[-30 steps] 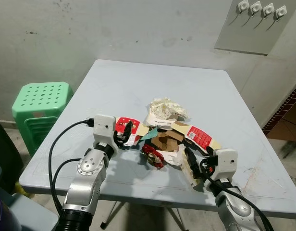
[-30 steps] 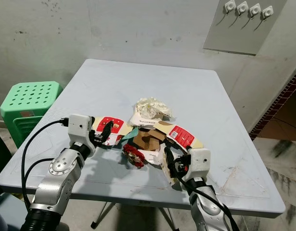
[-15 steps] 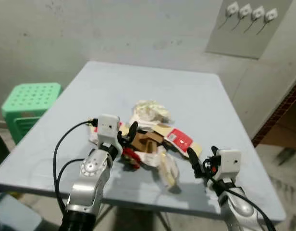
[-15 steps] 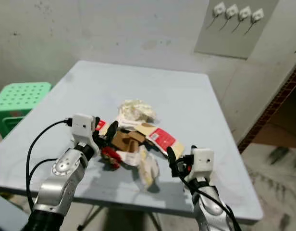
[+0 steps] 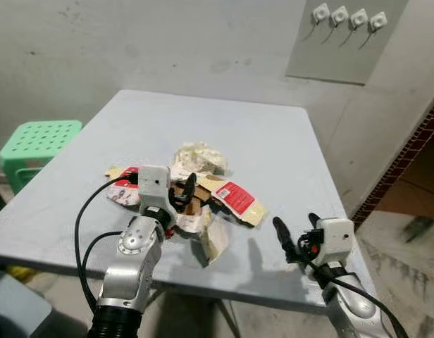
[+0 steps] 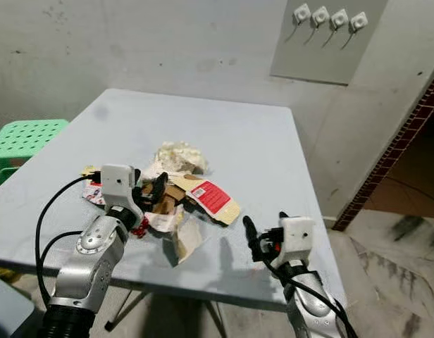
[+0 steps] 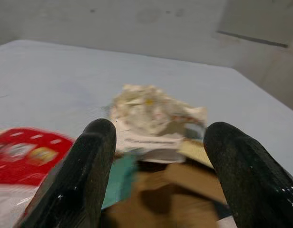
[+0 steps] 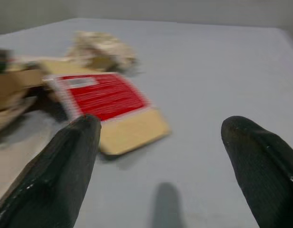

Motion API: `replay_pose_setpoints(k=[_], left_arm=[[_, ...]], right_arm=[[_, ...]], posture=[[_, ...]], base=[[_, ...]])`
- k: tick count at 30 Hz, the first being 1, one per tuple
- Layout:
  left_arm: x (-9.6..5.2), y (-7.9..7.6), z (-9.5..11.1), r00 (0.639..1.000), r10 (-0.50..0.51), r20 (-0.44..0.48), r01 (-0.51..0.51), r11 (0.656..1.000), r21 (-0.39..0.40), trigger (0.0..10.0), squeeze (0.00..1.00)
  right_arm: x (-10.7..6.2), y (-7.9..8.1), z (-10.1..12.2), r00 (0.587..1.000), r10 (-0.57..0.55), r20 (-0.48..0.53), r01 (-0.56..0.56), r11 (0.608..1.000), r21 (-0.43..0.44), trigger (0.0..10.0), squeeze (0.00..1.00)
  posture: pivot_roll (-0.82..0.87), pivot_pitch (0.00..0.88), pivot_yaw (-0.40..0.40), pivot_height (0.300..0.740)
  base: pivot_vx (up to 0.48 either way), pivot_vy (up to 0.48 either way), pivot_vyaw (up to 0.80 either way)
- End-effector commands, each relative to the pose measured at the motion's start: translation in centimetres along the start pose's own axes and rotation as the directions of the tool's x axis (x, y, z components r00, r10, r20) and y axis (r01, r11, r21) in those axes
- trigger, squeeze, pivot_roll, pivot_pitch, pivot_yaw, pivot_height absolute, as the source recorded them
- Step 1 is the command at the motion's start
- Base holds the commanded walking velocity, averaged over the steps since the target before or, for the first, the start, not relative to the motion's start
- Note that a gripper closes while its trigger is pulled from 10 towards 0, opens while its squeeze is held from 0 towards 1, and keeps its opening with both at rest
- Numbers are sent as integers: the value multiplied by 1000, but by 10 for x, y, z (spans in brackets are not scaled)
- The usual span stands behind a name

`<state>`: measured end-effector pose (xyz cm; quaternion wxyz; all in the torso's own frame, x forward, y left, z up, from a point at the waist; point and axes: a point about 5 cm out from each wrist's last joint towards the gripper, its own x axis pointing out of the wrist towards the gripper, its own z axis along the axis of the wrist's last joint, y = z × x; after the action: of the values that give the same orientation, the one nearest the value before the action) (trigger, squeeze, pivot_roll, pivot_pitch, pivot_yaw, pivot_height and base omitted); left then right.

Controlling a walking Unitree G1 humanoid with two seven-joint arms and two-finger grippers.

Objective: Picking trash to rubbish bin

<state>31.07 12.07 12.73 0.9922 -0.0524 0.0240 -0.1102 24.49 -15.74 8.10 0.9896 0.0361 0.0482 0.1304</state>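
A heap of trash lies mid-table: crumpled white paper (image 5: 198, 156), a red-and-tan carton (image 5: 234, 199), brown cardboard (image 5: 196, 205), a red wrapper (image 5: 124, 194) and a pale paper bag (image 5: 215, 240). My left gripper (image 5: 182, 193) hovers open at the near side of the heap, over the brown cardboard; in the left wrist view its fingers (image 7: 84, 180) frame the white paper (image 7: 153, 114). My right gripper (image 5: 296, 229) stands open off to the right of the heap, above bare table, empty. Its wrist view looks toward the red carton (image 8: 101, 102).
The pale blue table (image 5: 273, 134) has its near edge just below my wrists. A green plastic stool (image 5: 35, 141) stands at its left. On the wall behind hangs a grey panel with hooks (image 5: 344, 39). A brick wall edge (image 5: 407, 151) and floor lie right.
The camera has shifted. My right gripper has drawn back from the paper bag to the right of the heap. My left gripper moved from the red wrapper to the brown cardboard.
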Motion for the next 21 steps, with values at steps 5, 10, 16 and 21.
replay_pose_setpoints(k=[5,10,16,21], left_arm=[[-1,-7,5,998,-68,17,67,996,58,10000,0],[-9,-14,4,985,-174,14,172,981,86,10000,0],[-18,-21,6,966,-257,15,254,961,107,10000,0],[-21,-29,5,953,-302,9,299,947,120,10000,0]], right_arm=[[0,-6,7,997,72,0,-71,989,-132,10000,0],[3,-9,11,993,117,-3,-116,975,-190,10000,0],[7,-9,20,974,227,-11,-224,950,-218,10000,0],[14,-5,26,944,330,-28,-327,914,-242,10000,0]], posture=[[-50,0,-58,740],[-48,0,-57,740],[-41,0,-61,740],[-30,0,-73,740]], base=[[0,0,0],[0,0,0],[0,0,0],[0,0,0]])
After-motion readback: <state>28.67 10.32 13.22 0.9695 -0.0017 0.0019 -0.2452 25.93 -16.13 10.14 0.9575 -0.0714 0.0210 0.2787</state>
